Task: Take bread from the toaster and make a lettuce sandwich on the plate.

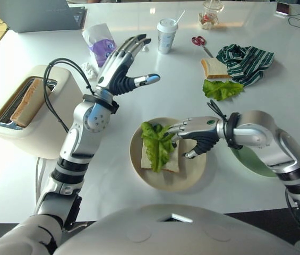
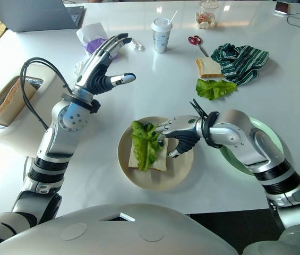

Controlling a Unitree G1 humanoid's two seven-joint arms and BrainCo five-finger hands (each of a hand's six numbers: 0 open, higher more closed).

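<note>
I held the right hand (image 1: pixel 197 135) low over the round beige plate (image 1: pixel 165 183), touching the green lettuce leaf (image 1: pixel 156 144) that lay on the square white bread slice (image 1: pixel 173 161), presumably to settle it (whether it gripped or merely pressed, I couldn't tell). The left hand (image 1: pixel 123 69) hung spread and empty near the white toaster (image 1: pixel 27 138), where a second browned slice (image 1: pixel 26 103) sat in the slot, probably meant for the top.

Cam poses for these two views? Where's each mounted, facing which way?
Left eye view: on the head, looking forward and down at the table; left hand raised near the toaster, right hand at the plate.
Right eye view: same head, slightly further right, same aim; both arms and hands show, shifted left in frame.
Shared: table, toaster, plate with lettuce, both hands.
</note>
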